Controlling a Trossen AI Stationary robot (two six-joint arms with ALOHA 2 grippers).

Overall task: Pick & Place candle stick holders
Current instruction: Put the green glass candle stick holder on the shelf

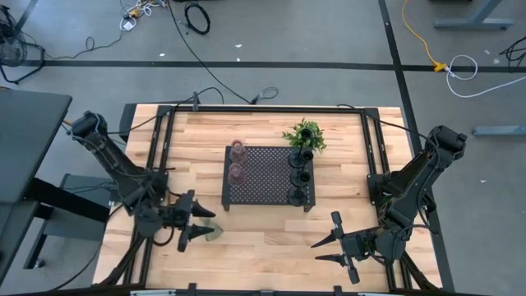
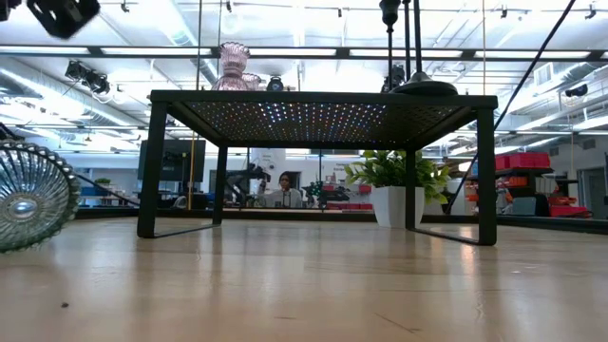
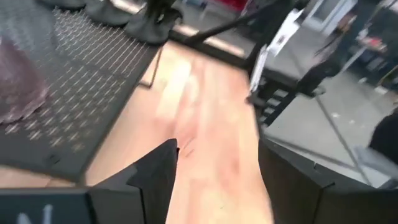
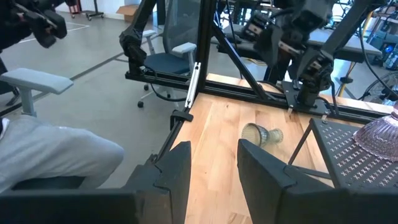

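Two arms low, left gripper (image 1: 196, 224) fingers spread beside toppled greenish holder (image 1: 211, 233)

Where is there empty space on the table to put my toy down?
The front middle of the wooden table is bare, between the left hand and the right hand. The back left corner is bare too. The black tray is crowded along both ends, and a greenish glass holder lies by the left hand.
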